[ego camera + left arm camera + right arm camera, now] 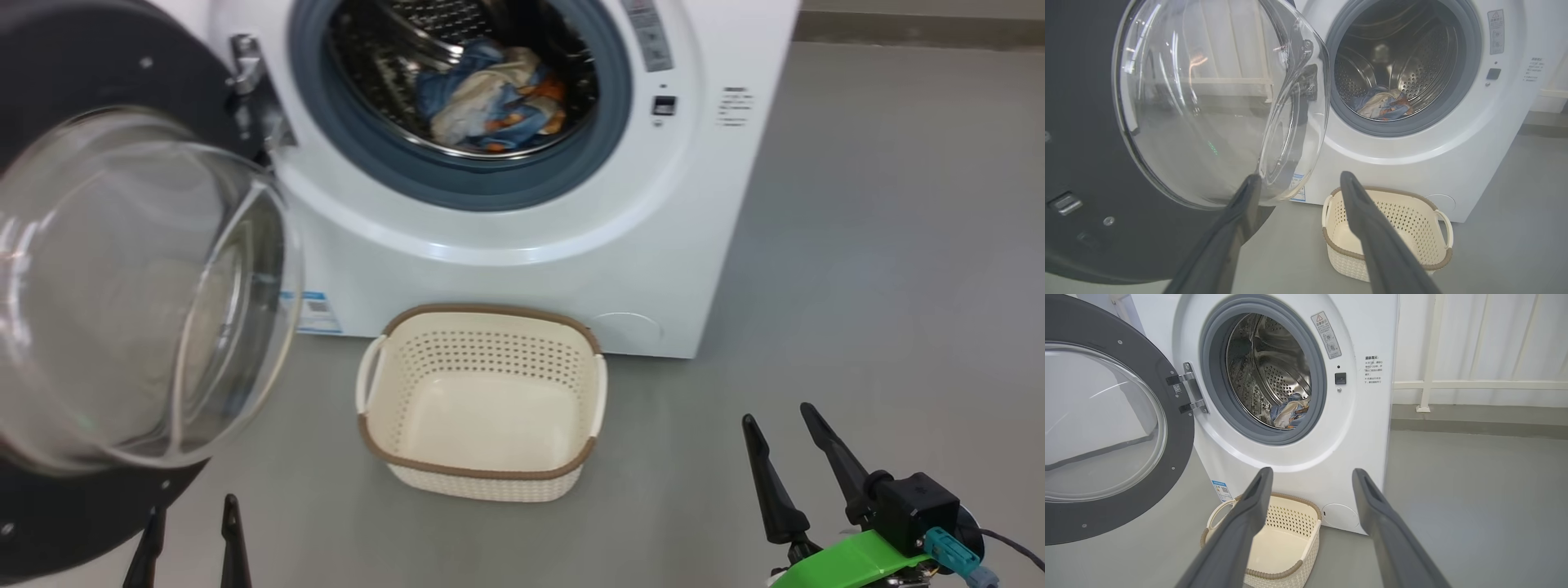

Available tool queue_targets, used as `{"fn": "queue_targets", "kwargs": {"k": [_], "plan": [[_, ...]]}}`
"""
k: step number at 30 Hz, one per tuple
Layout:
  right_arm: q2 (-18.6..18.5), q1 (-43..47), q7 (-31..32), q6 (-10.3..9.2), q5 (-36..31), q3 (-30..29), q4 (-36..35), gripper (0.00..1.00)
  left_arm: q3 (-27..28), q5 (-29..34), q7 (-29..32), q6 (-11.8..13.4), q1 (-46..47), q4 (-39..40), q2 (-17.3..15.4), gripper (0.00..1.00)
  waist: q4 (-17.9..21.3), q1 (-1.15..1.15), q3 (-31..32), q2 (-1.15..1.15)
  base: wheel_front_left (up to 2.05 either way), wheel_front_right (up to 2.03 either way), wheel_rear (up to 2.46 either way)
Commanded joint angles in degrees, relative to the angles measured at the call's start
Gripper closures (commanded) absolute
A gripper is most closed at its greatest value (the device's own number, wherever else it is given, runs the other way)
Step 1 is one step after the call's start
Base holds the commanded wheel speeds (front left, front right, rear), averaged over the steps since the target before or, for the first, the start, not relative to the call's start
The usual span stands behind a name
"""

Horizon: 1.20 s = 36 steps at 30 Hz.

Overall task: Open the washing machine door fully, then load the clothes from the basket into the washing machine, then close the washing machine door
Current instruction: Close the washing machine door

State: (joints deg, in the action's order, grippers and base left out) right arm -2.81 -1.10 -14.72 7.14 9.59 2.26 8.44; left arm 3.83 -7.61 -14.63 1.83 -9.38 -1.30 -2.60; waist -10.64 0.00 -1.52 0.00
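Observation:
The white washing machine (522, 269) stands with its door (122, 278) swung wide to the left, glass bowl bulging toward me. The clothes (490, 94) lie in a blue, cream and orange heap inside the steel drum, also seen as clothes (1382, 104) and clothes (1290, 412). On the floor before the machine sits the cream basket (482, 474), with nothing in it. My left gripper (192, 510) is open low beside the door's rim, holding nothing. My right gripper (780, 416) is open to the basket's right, holding nothing.
Grey floor (882, 245) spreads to the right of the machine. A white railing and curtain (1474, 367) run along the back wall. The open door (1167, 122) takes up the space at the left, close to my left fingers (1237, 228).

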Motion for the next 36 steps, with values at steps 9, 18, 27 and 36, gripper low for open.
{"fn": "queue_targets", "kwargs": {"k": [9,18,27,36], "plan": [[-0.1,-1.3,-0.3,0.35,-0.7,0.9,-1.2,0.00,1.2,0.0,-0.4,1.0,1.1,1.4,-0.3,0.00,-7.0,0.00,-0.1,0.00,0.00,0.00,0.00],[-0.1,-1.5,-0.3,0.35,-0.9,1.0,-1.1,0.00,1.4,-0.8,-0.4,1.9,1.1,1.2,-0.3,0.00,-11.0,0.00,-0.7,0.00,0.00,0.00,0.00],[-0.1,-1.6,-0.3,0.35,-1.3,1.1,-0.8,0.00,1.1,-1.5,-0.4,2.8,1.1,0.7,-0.3,0.00,-14.7,0.00,-1.0,0.00,0.00,0.00,0.00],[-0.1,-2.0,-0.3,0.35,-1.6,1.4,-0.6,0.00,1.2,-1.7,-0.4,3.2,1.2,0.7,-0.3,0.00,-16.4,0.00,-1.3,0.00,0.00,0.00,0.00]]}}
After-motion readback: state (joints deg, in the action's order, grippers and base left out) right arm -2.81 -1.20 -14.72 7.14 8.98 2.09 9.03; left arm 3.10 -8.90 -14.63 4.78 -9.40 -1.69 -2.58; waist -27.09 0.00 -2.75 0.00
